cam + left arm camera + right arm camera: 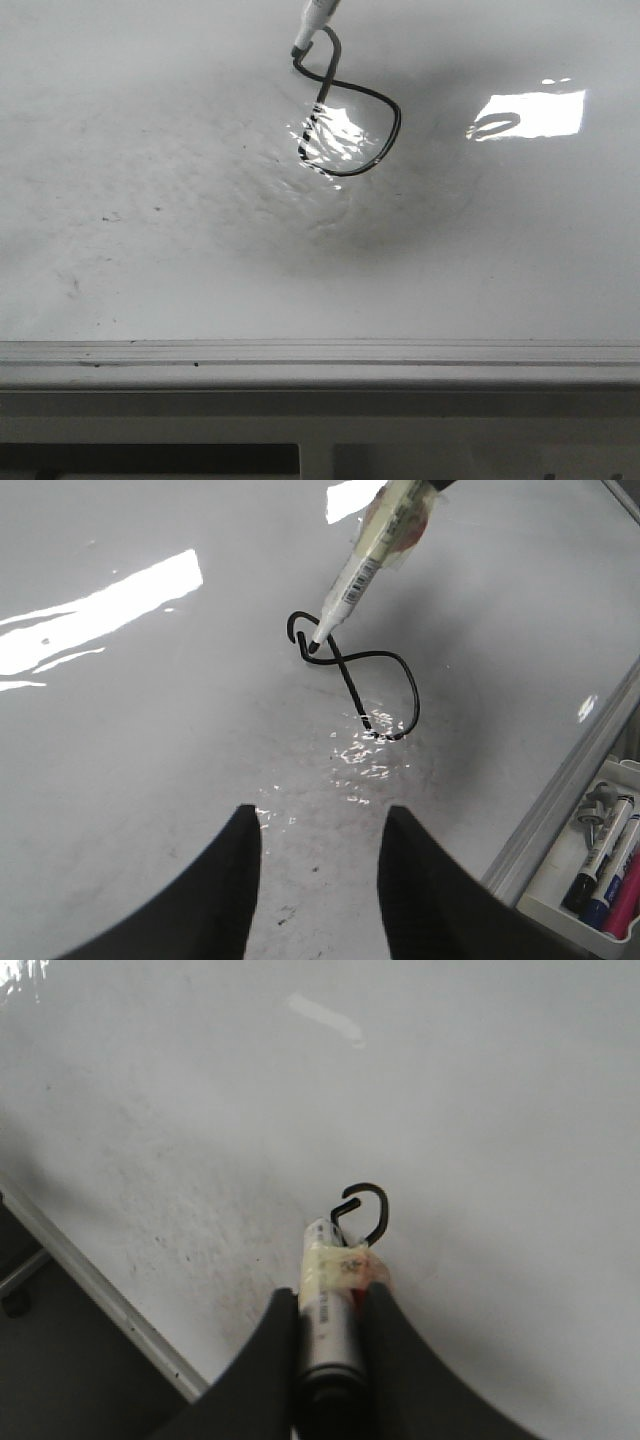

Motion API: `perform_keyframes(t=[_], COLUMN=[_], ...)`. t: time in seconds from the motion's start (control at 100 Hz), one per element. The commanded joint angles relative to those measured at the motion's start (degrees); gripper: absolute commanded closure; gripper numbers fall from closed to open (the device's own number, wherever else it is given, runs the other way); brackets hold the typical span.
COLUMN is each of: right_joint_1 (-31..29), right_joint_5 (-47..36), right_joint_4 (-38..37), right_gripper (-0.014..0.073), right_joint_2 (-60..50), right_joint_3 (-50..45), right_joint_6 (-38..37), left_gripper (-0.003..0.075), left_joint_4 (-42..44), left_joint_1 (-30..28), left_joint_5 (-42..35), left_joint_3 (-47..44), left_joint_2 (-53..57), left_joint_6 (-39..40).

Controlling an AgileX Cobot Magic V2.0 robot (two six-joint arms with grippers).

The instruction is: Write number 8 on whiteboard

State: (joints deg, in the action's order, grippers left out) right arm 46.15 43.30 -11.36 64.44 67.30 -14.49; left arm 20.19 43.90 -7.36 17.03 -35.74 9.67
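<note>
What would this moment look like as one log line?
right gripper: holding marker | tip at number 8 upper loop, unclosed | left gripper: open, empty | whiteboard

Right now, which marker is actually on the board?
The white-barrelled marker held by the right gripper, tip at the 8; the others lie in the side tray.

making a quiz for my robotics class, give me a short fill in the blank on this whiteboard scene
1. The marker is held by the ____ gripper.
2. The number 8 is drawn in ____ ink.
3. The left gripper holds ____.
4. The upper loop of the figure is not yet ____.

Missing words: right; black; nothing; closed
</note>
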Motion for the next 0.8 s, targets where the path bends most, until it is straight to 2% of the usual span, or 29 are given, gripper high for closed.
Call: perform_keyframes(t=[0.0,0.39,0.53,0.79], right_joint_1=[1.4,8.4,9.8,11.4], right_joint_5=[-2.2,-1.8,-4.1,-5.5], right_joint_4=[0.7,5.4,7.7,9.1], right_gripper=[0.0657,0.0657,0.0657,0.0657], right_joint_2=[-1.8,3.8,4.6,5.1], right_joint_3=[1.8,1.6,1.6,1.6], right_joint_6=[0.2,0.2,0.2,0.2], left_gripper=[0.0454,0.0454,0.0454,0.0454], left_joint_4=[-0.6,2.5,7.5,8.7], left_joint_1=[0.6,0.8,0.8,0.8], left_joint_5=[-6.1,-20.0,-20.9,-23.7], left_joint_3=[1.7,1.7,1.7,1.7], left_joint_2=[-1.3,-11.0,-13.7,-15.4], left_joint_6=[0.6,0.7,0.7,0.8])
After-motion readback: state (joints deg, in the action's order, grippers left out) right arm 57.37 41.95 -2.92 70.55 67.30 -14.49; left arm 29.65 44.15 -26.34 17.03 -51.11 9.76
